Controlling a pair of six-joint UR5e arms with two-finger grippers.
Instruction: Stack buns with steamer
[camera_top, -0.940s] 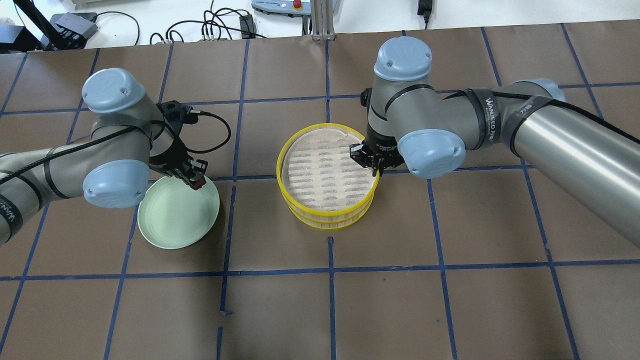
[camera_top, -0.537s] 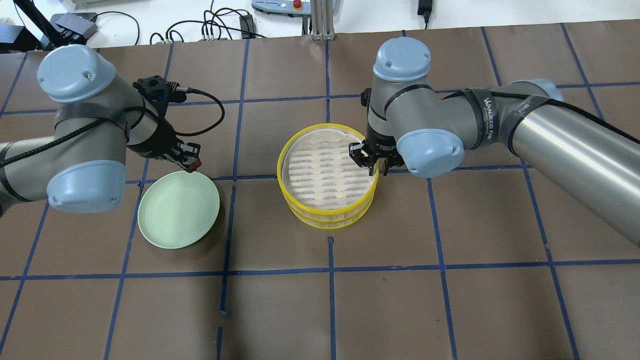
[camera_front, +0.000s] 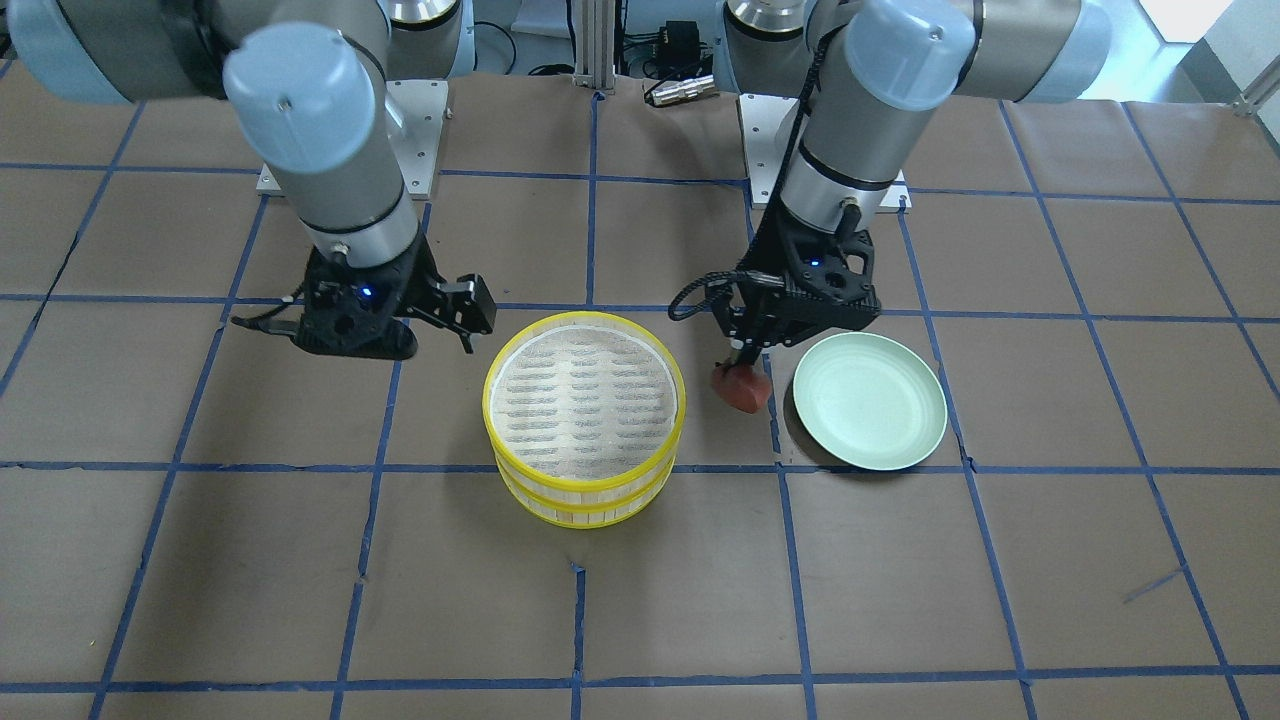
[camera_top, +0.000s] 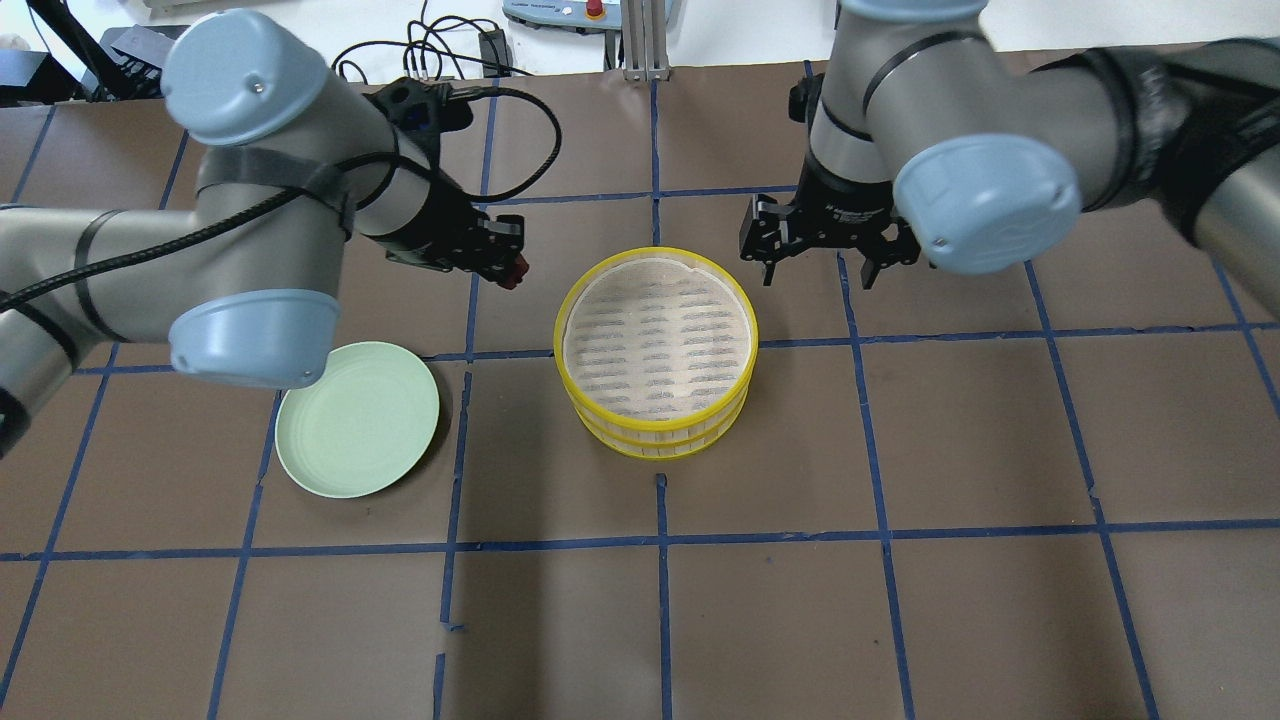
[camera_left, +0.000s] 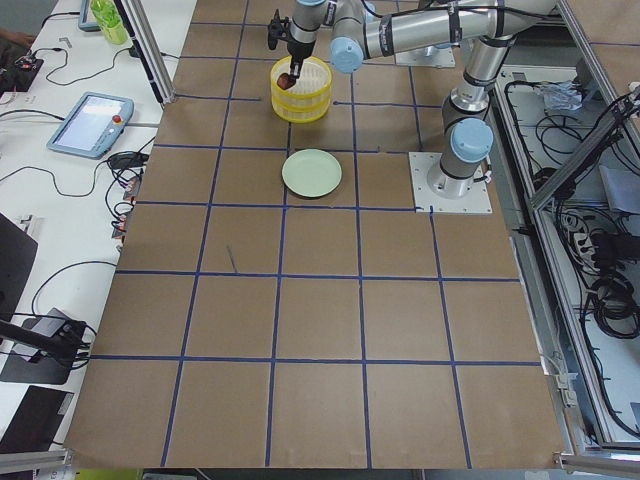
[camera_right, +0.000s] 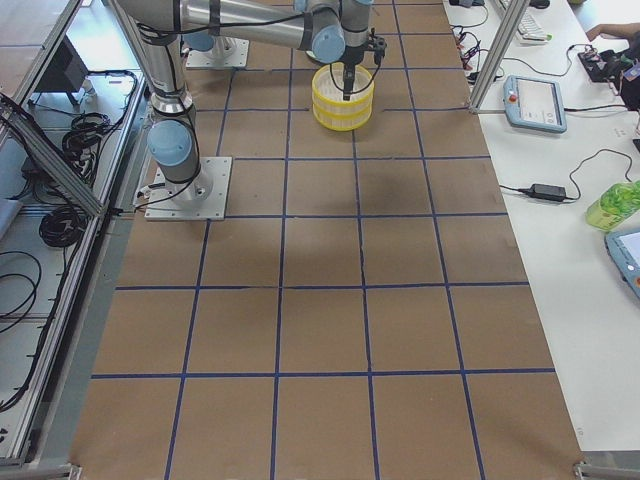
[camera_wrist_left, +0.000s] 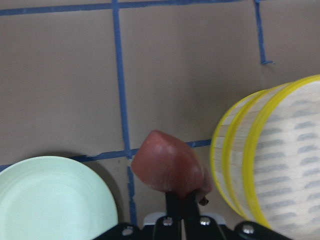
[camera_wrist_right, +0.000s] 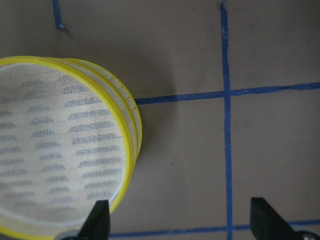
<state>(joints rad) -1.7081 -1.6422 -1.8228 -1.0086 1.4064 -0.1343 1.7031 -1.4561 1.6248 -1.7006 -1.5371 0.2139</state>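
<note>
The reddish-brown bun (camera_wrist_left: 167, 165) is held in my shut left gripper (camera_top: 512, 270), in the air just left of the yellow two-tier steamer (camera_top: 655, 440). The front view shows the bun (camera_front: 741, 392) hanging between the steamer (camera_front: 583, 505) and the pale green plate (camera_front: 870, 400). The steamer's top is a white patterned liner with nothing on it. My right gripper (camera_top: 815, 272) is open and empty, above the table behind the steamer's right rim (camera_wrist_right: 131, 125). The white bun is not in view.
The pale green plate (camera_top: 357, 432) lies empty on the brown gridded table, left of the steamer. A cable loops from my left wrist (camera_top: 520, 120). Cables and a pendant lie beyond the table's far edge.
My left gripper lifted the reddish-brown bun off the plate and carried it toward the steamer. My right gripper opened and rose away from the steamer's right rim.
</note>
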